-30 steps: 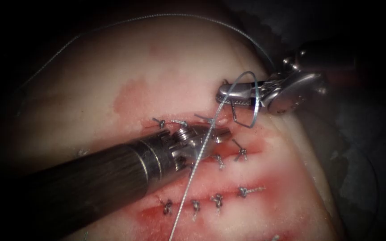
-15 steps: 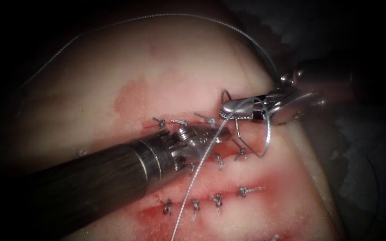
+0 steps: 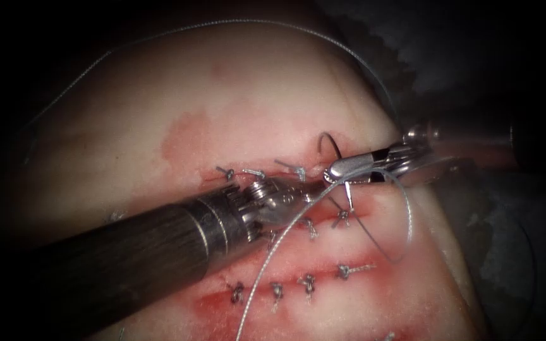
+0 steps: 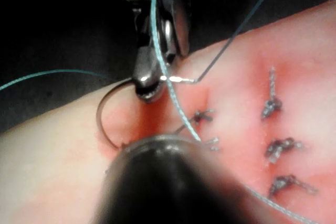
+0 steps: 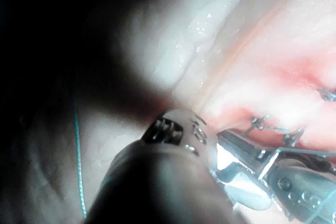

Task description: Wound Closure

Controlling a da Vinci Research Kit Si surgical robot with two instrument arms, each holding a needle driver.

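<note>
Needle [image 3: 327, 144] in right tool's [image 3: 356, 167] closed fingers, not in tissue [image 3: 235, 95].

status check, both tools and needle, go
Right tool shut on needle near its tail. Needle's curve arcs over tissue. Left tool beside cut. Thread crosses left tool.

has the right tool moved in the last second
Yes. The right tool, holding the needle, has come down and slightly right toward the knotted stitch below it; the needle's dark arc stands beside the cut.
</note>
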